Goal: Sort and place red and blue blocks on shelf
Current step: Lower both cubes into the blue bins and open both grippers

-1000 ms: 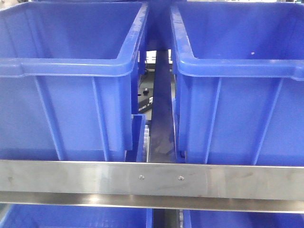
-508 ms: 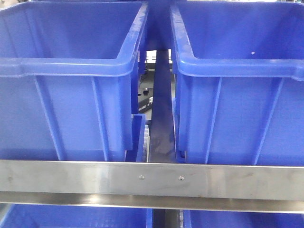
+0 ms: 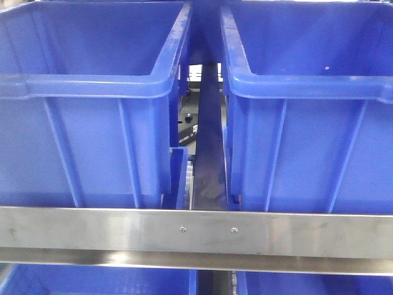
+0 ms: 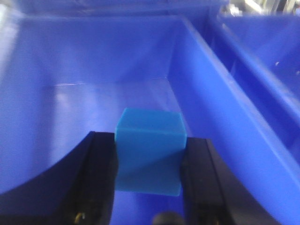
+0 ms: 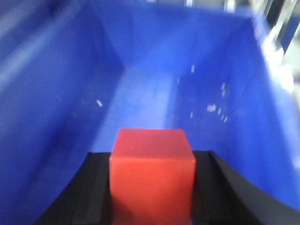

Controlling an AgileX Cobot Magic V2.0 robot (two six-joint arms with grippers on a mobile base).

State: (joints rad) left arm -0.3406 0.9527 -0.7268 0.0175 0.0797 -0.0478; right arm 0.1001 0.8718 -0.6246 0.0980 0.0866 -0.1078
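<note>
Steel shelf (image 3: 123, 233), front rail with two screws (image 3: 182, 230) near centre. Carrying two large blue bins side by side: left bin (image 3: 86, 147), right bin (image 3: 313, 147), apart, dark divider strip (image 3: 209, 153) between. Lower bins (image 3: 98, 279) on tier below.

The left jaws are clamped on the blue block (image 4: 149, 150), the right jaws on the red block (image 5: 152, 176).

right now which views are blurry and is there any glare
Front-facing view: sharp, pale glare on the shelf rail. Left wrist view: slightly soft, though the blue block in the left gripper reads clearly. Right wrist view: blurriest, the bin smeared behind the red block in the right gripper.
</note>
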